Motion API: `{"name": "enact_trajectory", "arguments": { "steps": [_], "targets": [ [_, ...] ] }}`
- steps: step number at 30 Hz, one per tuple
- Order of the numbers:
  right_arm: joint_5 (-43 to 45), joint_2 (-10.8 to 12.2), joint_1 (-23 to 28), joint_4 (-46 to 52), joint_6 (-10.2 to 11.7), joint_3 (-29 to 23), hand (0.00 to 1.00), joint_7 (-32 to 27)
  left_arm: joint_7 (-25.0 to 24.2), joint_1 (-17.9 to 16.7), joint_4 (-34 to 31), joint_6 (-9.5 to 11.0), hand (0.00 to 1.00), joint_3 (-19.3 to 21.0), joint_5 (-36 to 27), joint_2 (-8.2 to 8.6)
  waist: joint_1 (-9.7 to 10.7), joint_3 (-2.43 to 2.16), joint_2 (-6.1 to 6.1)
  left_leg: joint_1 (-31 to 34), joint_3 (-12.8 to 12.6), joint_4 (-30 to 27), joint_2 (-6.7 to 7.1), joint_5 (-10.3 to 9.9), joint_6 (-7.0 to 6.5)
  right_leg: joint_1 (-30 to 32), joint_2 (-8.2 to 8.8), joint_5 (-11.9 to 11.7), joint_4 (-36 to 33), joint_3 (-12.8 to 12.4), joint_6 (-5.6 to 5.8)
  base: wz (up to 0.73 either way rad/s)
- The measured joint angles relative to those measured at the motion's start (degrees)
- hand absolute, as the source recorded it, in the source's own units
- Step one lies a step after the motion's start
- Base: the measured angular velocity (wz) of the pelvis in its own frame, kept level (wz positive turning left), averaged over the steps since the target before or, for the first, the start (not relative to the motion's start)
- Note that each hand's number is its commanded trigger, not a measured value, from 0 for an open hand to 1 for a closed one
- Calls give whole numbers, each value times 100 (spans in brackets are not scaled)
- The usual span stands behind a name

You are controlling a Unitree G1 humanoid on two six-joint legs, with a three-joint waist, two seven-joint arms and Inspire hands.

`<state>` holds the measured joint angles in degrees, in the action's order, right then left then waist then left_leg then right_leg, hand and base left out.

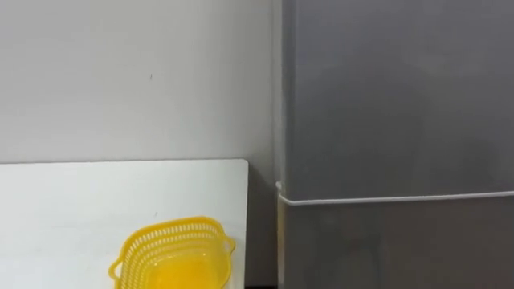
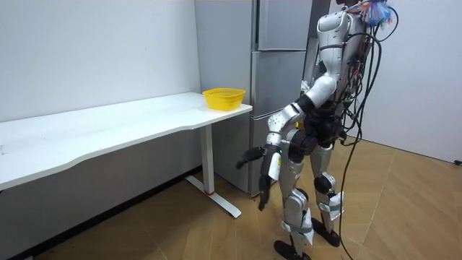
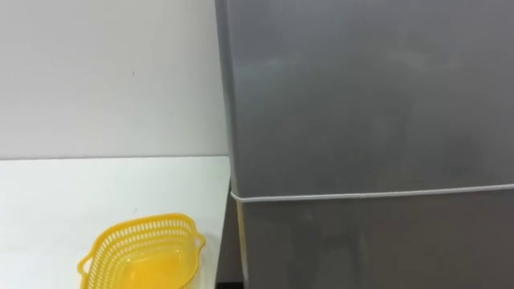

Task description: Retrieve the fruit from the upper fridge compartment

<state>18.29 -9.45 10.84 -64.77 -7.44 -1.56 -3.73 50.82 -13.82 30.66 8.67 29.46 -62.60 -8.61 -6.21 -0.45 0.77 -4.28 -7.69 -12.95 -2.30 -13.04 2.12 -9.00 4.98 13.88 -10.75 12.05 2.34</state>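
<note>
Grey fridge [image 1: 393, 96], smooth-faced, both doors closed.

The fridge [image 1: 393, 96] is cut off by the top, right and bottom edges, and its contents are hidden behind closed doors. The yellow basket [image 1: 141, 250] and white table [image 1: 80, 201] are cut by the bottom edge.

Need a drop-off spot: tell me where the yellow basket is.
In the eye views, the yellow basket sits at the white table's right end, beside the grey fridge.
</note>
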Motion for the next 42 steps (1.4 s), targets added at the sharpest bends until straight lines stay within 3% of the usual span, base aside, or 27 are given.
{"name": "enact_trajectory", "arguments": {
  "steps": [6,11,13,16,19,21,24,27,31,35,42],
  "targets": [
    [-10,1,59,22,114,-93,0,-22,626,13,-1719,355,0,204,1158,-25,-43,-10,73,-10,54,22,6,0,-1,22,-10,-2,3,-3,-1,-2],
    [2,4,111,-7,193,-92,0,74,683,19,-3315,391,0,187,2347,-174,-12,-3,84,2,66,21,8,0,0,13,-7,-2,13,88,-1,0],
    [0,9,128,-20,192,-92,0,97,529,24,-3679,396,0,156,2794,-235,34,2,97,-14,69,22,7,0,0,-1,-9,-2,15,86,-1,0],
    [0,12,109,-42,195,-93,0,203,162,33,-4336,377,0,108,3335,-242,77,16,124,-12,85,-4,7,0,0,-11,-10,-3,16,90,1,1],
    [2,9,123,-54,211,-96,0,281,-239,132,-4713,349,0,90,3699,-305,172,61,181,50,138,-67,10,0,-1,-6,-8,-3,23,133,2,9],
    [0,-8,83,-94,240,-94,0,428,-508,271,-5160,295,0,-140,3880,-367,263,83,198,83,209,-72,14,0,-1,-5,-8,-3,25,214,2,16],
    [6,-82,-32,-260,255,-94,0,532,-1062,403,-5465,277,0,-350,4156,-516,293,82,189,79,199,-75,16,1,-1,-14,-6,-3,40,213,1,0],
    [33,-132,-78,-416,287,-85,0,636,-1580,515,-5666,221,0,-577,4436,-559,383,89,182,80,157,-74,22,2,-2,-11,-4,-3,63,177,1,-3],
    [135,-140,-146,-449,288,-92,0,795,-2285,782,-5839,102,0,-843,4321,-582,529,87,170,122,213,-88,27,3,-1,-13,-6,-3,101,229,1,5],
    [202,-144,-162,-442,286,-93,0,877,-3334,1001,-5920,-25,0,-1222,3725,-648,625,85,151,128,212,-57,32,3,0,12,-5,-4,105,215,3,-2],
    [319,-155,-259,-448,248,-93,0,1014,-4904,1450,-5924,-503,0,-1641,3397,-674,665,92,108,206,149,-54,13,3,0,135,-10,-11,87,210,9,-6]
  ]
}}
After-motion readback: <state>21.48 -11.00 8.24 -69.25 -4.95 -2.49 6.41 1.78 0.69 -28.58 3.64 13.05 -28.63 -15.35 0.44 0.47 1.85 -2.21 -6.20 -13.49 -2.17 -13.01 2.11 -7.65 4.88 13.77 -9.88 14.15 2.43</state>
